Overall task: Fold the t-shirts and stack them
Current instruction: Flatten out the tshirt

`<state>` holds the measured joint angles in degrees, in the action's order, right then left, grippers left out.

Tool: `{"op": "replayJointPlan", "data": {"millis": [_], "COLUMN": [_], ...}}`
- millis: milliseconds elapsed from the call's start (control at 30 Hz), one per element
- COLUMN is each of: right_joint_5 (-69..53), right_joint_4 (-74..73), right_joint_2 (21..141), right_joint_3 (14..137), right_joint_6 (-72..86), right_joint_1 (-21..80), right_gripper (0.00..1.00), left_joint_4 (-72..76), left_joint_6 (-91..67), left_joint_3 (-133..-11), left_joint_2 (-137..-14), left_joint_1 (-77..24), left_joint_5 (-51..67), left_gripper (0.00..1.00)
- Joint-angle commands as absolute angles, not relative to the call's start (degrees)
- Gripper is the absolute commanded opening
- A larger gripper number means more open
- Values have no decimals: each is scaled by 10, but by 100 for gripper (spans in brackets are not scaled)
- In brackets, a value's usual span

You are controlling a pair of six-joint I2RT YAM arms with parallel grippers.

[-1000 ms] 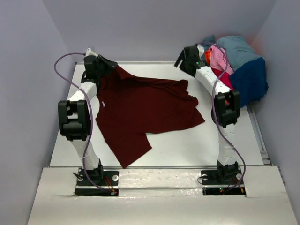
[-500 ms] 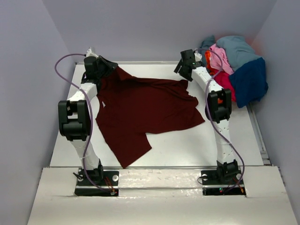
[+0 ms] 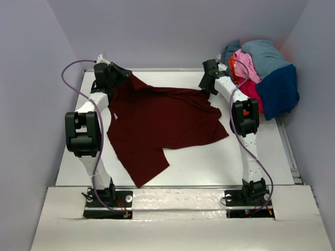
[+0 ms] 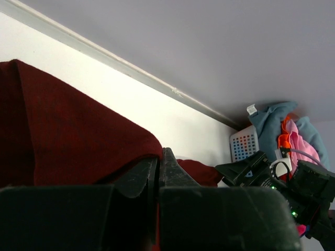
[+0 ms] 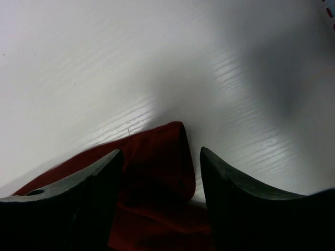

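Two arms are working here, but biggest thing first: the white table (image 3: 209, 162) fills most of the top view. The dark maroon t-shirt (image 3: 162, 120) lies spread over the middle of it, mostly flat, with one part running out toward the near left edge. Off at the far right corner there's a heap of other shirts bunched together: the navy blue shirt (image 3: 280, 94) hangs down the right side, the light teal-blue shirt (image 3: 264, 52) sits on top, the pink shirt (image 3: 243, 63) is just left of that, and a bit of the bright red shirt (image 3: 251, 89) peeks out underneath. The left arm (image 3: 84, 133) reaches up the left side of the table and the right arm (image 3: 246, 117) up the right. The left gripper (image 4: 159, 157) is at the far left corner of the maroon shirt, jaws clenched tight on the cloth, which rises off the table to meet it. The right gripper (image 5: 159, 154) is down at the shirt's far right corner, fingers (image 5: 104, 178) spread apart with the pointed tip of the fabric lying between them, not pinched.
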<state>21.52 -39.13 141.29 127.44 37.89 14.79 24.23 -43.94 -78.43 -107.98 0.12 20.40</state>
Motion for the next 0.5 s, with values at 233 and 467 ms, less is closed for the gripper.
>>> {"op": "replayJointPlan", "data": {"millis": [233,467], "right_joint_5": [212,204], "right_joint_4": [-365,-338], "right_joint_2": [1433,1444], "right_joint_3": [1283,1291], "right_joint_6": [367,355], "right_joint_1": [144,144], "right_gripper": [45,11], "left_joint_4": [273,266], "left_joint_6": [-437,-435], "left_joint_3": [-802,-812], "left_joint_2": [-1080,-1075], "left_joint_1": [6,6], "left_joint_5": [214,217], "left_gripper": [6,6]}}
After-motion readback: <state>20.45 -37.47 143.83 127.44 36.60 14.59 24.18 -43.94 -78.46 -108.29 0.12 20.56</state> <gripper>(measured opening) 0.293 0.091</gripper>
